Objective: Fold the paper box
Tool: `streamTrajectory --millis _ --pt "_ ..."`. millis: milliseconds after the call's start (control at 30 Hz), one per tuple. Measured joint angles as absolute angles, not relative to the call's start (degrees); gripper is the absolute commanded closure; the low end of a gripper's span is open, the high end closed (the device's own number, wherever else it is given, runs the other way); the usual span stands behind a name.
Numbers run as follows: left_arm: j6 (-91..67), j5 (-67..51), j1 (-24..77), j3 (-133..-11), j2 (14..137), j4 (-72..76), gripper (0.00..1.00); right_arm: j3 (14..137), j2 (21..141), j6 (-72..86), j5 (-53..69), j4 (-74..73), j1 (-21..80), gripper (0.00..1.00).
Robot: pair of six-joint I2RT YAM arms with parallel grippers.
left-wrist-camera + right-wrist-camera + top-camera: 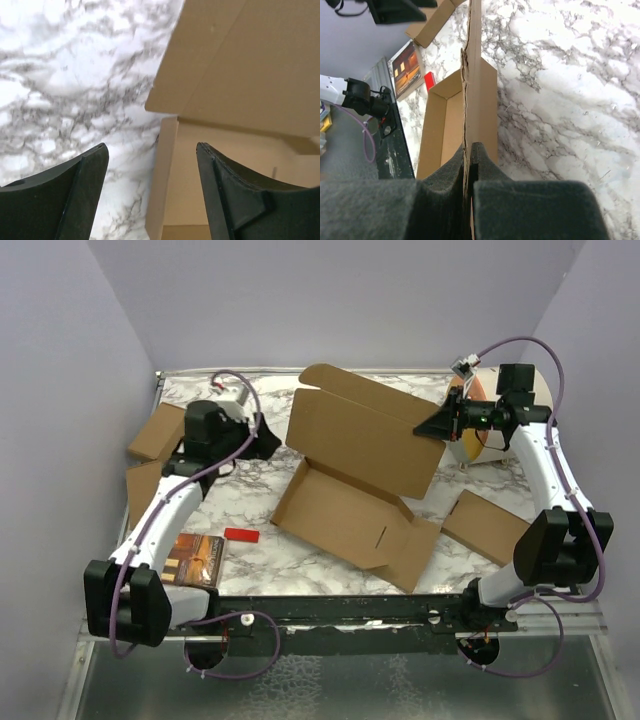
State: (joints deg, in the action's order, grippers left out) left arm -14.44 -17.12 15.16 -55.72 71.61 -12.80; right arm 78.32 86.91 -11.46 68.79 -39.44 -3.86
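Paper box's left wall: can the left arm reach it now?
Probably yes. The left gripper hangs open right at the paper box, the wall's edge showing between its fingers, nothing in between. The right gripper pinches the lid raised, clear of it.

A robotics lab test cell is shown. A marble-patterned table [250, 510] is closed in on three sides by plain lavender walls [350, 300]. Two arms, the left arm [165, 510] and the right arm [545, 465], are bolted side by side to a metal rail [350, 608] at the near edge, with purple cables [236, 678] run along them.
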Motion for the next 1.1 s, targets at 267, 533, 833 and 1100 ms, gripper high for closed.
streamTrajectory --millis 267,533,833,1100 --pt "-26.1 -45.5 -0.8 -55.5 76.1 11.2 0.25 83.8 89.8 -15.8 71.3 -40.8 -3.9 0.99" --pt "-39.8 -61.4 -1.1 -57.1 89.7 44.3 0.25 89.8 92.7 -21.1 74.5 -44.6 -3.9 0.99" --pt "-65.9 -67.8 -1.0 -64.8 106.4 82.4 0.19 91.9 93.6 -24.5 76.1 -47.3 -2.9 0.99" --pt "-68.2 -69.5 -0.8 -66.0 108.6 86.8 0.15 94.7 94.5 -26.7 76.0 -49.9 -1.0 0.99"
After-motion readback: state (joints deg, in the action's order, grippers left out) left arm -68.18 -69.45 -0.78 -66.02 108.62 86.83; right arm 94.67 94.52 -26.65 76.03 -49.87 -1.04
